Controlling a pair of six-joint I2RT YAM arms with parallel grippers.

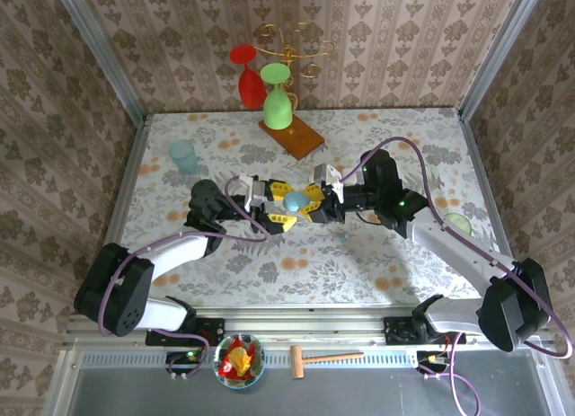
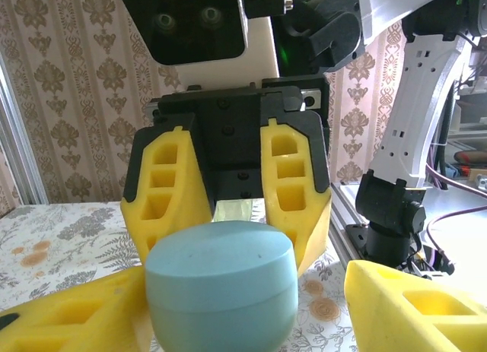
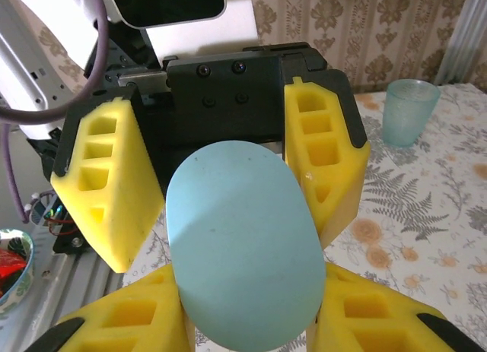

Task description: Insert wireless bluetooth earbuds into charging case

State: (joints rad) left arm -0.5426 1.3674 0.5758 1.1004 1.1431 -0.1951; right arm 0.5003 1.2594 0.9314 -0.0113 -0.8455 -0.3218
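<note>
I am watching the charging case (image 1: 295, 200) hanging over the middle of the table (image 1: 377, 272), lid shut, its long axis running from arm to arm; the right gripper (image 1: 312, 203) is clamping its right-hand end, wrist level, reaching in from the right edge; the left gripper (image 1: 278, 207) is facing it, fingers standing apart around the other end.

Overhead camera looks down; wrist cameras closely face one blue case (image 3: 243, 245).
</note>
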